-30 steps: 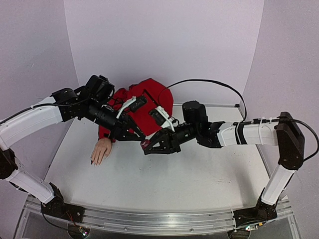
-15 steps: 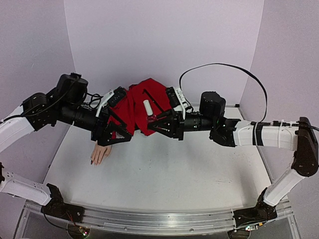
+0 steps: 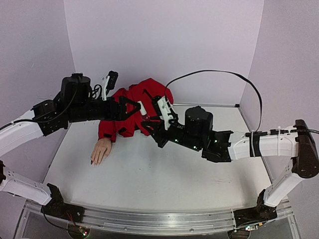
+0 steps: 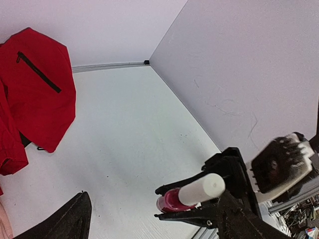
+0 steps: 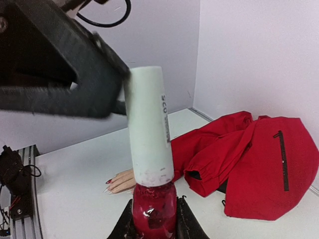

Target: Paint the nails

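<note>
My right gripper (image 3: 148, 119) is shut on the small pink-red polish bottle (image 5: 153, 211), held upright above the table with its white cap (image 5: 147, 127) on. The left gripper (image 3: 135, 105) is open and level with the cap; one of its fingers (image 5: 60, 74) sits just left of it. In the left wrist view the bottle (image 4: 170, 201) and cap (image 4: 202, 189) lie between my spread jaws. The beige mannequin hand (image 3: 101, 149) lies flat on the table below, its nails (image 5: 108, 181) pointed, at least one dark red. Its red jacket sleeve (image 3: 107, 130) runs up behind.
The red jacket (image 3: 134, 102) is bunched at the back of the white table (image 3: 164, 179), behind both grippers. Lilac walls close in the table at the back and on both sides. A black cable (image 3: 214, 74) loops above the right arm.
The left gripper has opened from shut, pulled back and then swung in beside the cap. The right gripper has lifted the bottle higher and tilted it upright.
</note>
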`<act>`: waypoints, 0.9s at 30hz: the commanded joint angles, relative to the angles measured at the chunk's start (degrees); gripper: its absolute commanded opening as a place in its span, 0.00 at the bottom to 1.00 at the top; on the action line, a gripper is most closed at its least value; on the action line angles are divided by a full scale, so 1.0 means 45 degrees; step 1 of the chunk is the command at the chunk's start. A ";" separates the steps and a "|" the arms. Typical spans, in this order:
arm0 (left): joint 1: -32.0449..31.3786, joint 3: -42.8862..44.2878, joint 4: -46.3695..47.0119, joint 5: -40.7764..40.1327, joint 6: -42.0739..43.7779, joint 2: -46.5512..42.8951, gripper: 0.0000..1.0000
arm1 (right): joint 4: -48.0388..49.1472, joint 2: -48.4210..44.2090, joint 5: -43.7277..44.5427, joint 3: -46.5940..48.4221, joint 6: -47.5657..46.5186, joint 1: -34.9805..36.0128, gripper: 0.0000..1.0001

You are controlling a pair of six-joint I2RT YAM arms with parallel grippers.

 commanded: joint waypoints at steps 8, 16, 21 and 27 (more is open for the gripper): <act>-0.0108 -0.0151 0.2672 -0.0564 -0.0180 0.0370 0.76 | 0.0085 0.0758 0.2963 0.1611 -0.1141 0.0565 0.00; -0.0187 -0.0008 0.2772 -0.0707 0.0073 0.0830 0.59 | -0.0056 0.0965 0.2975 0.1904 -0.1245 0.0687 0.00; -0.0280 -0.0003 0.2809 -0.0660 0.0351 0.0959 0.44 | -0.0127 0.1026 0.2977 0.1986 -0.1302 0.0718 0.00; -0.0484 -0.0175 0.2816 -0.0411 0.0692 0.1116 0.28 | -0.0283 0.1066 0.2896 0.2145 -0.1259 0.0723 0.00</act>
